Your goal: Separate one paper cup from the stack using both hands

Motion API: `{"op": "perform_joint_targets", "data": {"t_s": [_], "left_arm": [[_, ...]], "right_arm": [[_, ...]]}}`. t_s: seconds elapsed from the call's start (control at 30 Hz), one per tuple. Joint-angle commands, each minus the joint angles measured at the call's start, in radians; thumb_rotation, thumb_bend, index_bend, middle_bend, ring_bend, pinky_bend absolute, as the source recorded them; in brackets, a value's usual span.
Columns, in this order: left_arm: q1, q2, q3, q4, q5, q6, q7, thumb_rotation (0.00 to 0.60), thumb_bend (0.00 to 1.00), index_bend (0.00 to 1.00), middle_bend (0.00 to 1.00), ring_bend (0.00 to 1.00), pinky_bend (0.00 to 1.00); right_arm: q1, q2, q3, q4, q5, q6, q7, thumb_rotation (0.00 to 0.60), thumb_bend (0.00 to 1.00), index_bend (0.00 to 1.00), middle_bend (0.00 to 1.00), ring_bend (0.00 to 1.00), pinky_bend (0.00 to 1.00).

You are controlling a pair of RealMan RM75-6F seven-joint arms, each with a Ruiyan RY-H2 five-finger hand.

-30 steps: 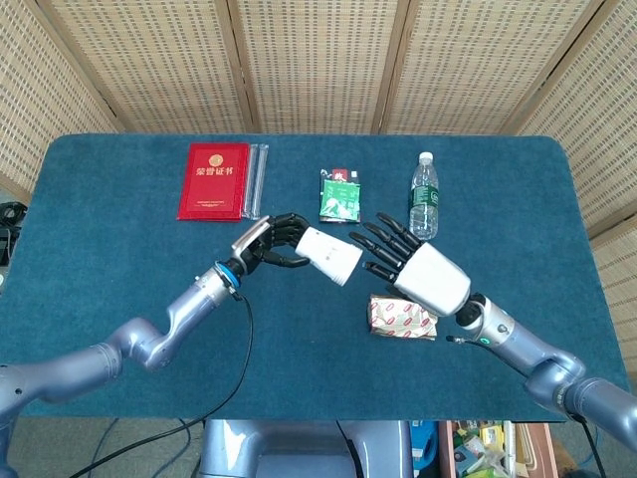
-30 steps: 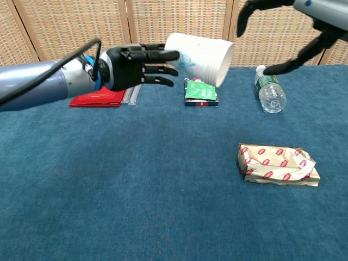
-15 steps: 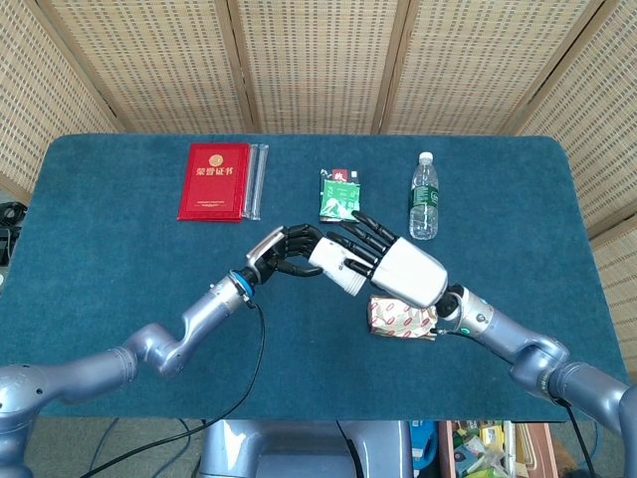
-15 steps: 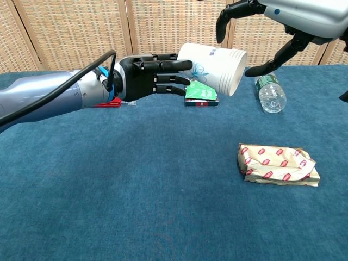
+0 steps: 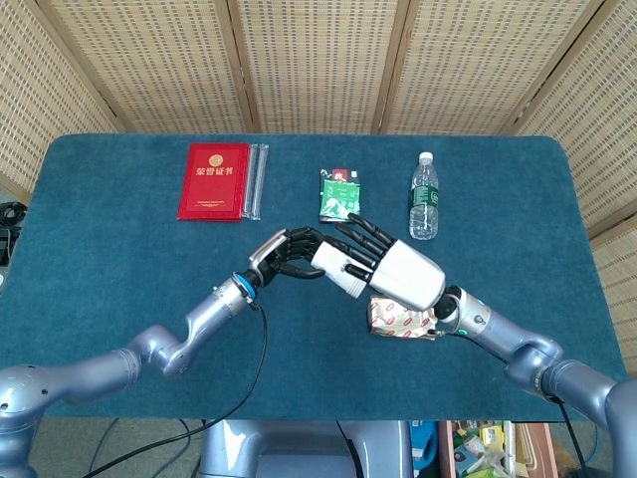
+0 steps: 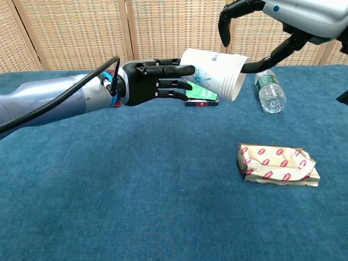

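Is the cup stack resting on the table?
No, the left hand holds the cup stack in the air above the table.

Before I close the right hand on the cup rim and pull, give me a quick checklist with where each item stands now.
1. Left hand holds the cup stack at its base: ok.
2. Stack lifted off the table, mouth toward the right hand: ok.
3. Right fingers around the rim: not ok; in the chest view they arch above it, apart.
4. Rims visibly stepped, ready to separate: ok.
5. Bottle and wrapped packet out of the pull path: ok.
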Motion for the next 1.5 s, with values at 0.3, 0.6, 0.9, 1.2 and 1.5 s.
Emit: {"op": "perform_joint_targets", "data": {"t_s": [0.3,0.6,0.9,1.2,1.5], "left_arm": [[0.003,-0.01,-0.004,-0.004,-0.004,-0.004,0.005,0.6,0.13,0.54,0.51,0.45,0.46],[0.005,-0.018,-0.006,-0.006,-0.008,-0.009,0.012,0.6,0.13,0.54,0.51,0.45,0.46],[0.007,-0.024,-0.004,-0.002,-0.004,-0.013,0.019,0.6,0.13,0.54,0.51,0.45,0.46],[0.009,-0.026,-0.006,-0.002,-0.002,-0.014,0.019,0.6,0.13,0.54,0.51,0.45,0.46],[0.03,-0.009,0.003,0.033,-0.001,-0.013,0.009,0.6,0.13,0.54,0.51,0.45,0.46]], "right_arm": [[0.008,-0.021,-0.013,0.011,0.012,0.013,-0.001,0.6,0.39,0.58,0.21,0.01,0.04],[0.018,-0.032,-0.022,0.014,0.017,0.014,-0.011,0.6,0.5,0.61,0.21,0.01,0.04],[0.023,-0.038,-0.034,0.022,0.023,0.022,-0.018,0.6,0.52,0.64,0.21,0.02,0.05],[0.023,-0.048,-0.043,0.04,0.026,0.032,-0.024,0.6,0.52,0.66,0.21,0.02,0.05],[-0.008,-0.024,-0.066,0.061,0.018,0.098,-0.008,0.6,0.52,0.66,0.22,0.02,0.05]]}}
